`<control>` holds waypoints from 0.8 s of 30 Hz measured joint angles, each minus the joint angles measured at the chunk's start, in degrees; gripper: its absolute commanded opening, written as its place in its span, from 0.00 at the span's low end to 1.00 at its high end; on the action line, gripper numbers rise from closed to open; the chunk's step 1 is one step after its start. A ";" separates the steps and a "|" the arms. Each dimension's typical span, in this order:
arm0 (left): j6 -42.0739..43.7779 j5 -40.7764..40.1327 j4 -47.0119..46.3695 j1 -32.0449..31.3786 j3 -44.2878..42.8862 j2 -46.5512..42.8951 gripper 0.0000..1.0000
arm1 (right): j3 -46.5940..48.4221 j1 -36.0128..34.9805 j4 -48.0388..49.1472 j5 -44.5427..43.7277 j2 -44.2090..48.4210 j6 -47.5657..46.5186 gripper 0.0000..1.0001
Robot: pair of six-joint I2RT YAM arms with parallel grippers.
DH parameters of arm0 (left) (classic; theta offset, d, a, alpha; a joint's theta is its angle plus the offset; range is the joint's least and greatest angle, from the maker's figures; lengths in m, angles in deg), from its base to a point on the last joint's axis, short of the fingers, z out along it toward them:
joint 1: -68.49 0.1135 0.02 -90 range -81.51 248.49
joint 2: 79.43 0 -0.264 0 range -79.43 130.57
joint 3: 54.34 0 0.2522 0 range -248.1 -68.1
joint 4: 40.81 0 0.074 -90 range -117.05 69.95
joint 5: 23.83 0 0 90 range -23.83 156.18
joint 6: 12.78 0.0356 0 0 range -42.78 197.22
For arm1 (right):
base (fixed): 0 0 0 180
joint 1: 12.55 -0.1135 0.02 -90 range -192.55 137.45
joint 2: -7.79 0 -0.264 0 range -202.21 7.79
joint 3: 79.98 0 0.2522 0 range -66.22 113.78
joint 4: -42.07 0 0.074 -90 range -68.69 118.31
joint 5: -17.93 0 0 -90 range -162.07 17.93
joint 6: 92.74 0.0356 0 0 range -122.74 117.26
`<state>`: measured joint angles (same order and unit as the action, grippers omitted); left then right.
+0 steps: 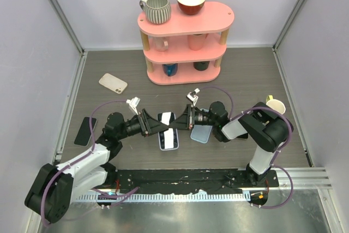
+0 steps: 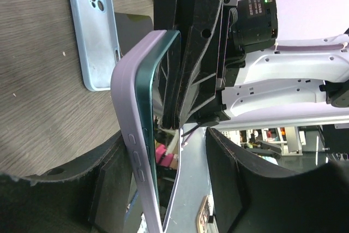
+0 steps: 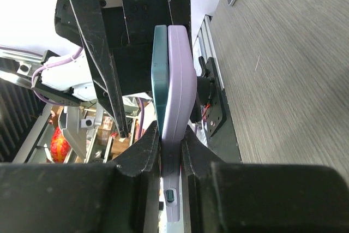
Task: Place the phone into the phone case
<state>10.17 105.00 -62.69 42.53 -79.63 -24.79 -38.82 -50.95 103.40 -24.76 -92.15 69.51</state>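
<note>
A dark green phone sits partly inside a lilac phone case, and one long edge stands out of the case. My right gripper is shut on the case's long side and holds it flat above the table. In the top view the pair is between both grippers. My left gripper is open around the other long side. The lilac case lies against one of its fingers, with a wide gap to the other finger. The right gripper shows behind.
A light blue case lies under the right gripper and also shows in the left wrist view. A black phone lies at the left and a beige case further back. A pink shelf with mugs stands behind. A pale cup is at the right.
</note>
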 measured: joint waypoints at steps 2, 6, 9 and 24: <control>-0.07 -0.02 0.76 0.11 -0.28 0.02 0.57 | -0.26 0.02 0.17 0.46 -0.24 0.61 0.01; -1.18 0.00 0.79 0.50 -0.44 0.13 0.56 | -0.57 0.24 0.59 1.51 -0.26 1.29 0.01; -2.29 0.00 0.59 1.31 -0.44 0.46 0.55 | -1.03 0.26 0.61 2.29 -0.20 1.42 0.01; -4.70 0.37 -2.51 2.36 -0.68 3.69 0.01 | -1.29 0.52 0.68 4.48 0.68 1.75 0.29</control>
<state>5.47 105.38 -65.20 44.89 -80.30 -21.10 -40.11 -50.42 104.08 -20.28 -91.48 71.26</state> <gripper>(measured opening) 0.203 0.209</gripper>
